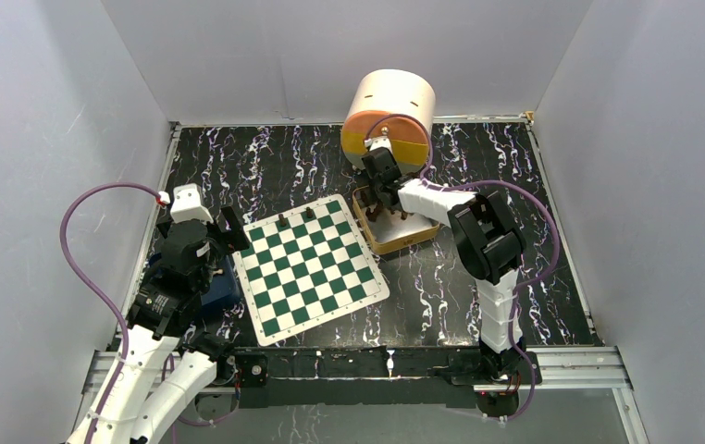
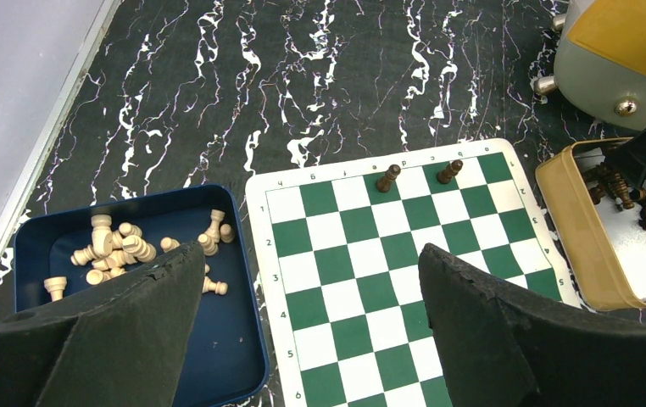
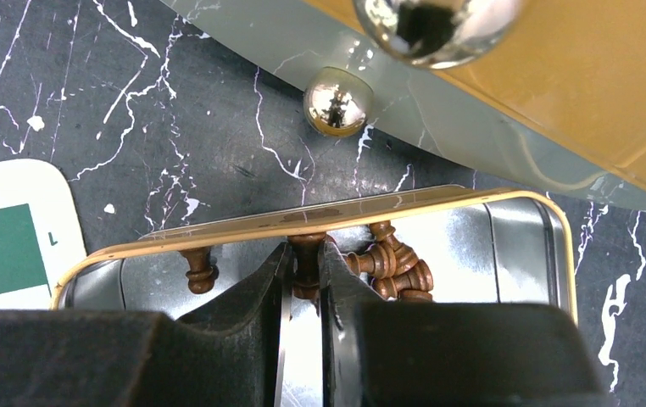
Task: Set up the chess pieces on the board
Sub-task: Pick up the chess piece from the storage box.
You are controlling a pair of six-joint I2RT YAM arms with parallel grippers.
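Chess piece (image 3: 306,248) small, dark brown, pinched by right gripper (image 3: 305,267); left gripper (image 2: 309,263) agape.

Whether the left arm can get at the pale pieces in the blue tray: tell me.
Probably yes. The left gripper hangs close by the blue tray, fingers wide open. The tray is uncovered, and the pale pieces lie loose in it with nothing over them.

nos. 2-6 & letters along board (image 2: 362,280) border
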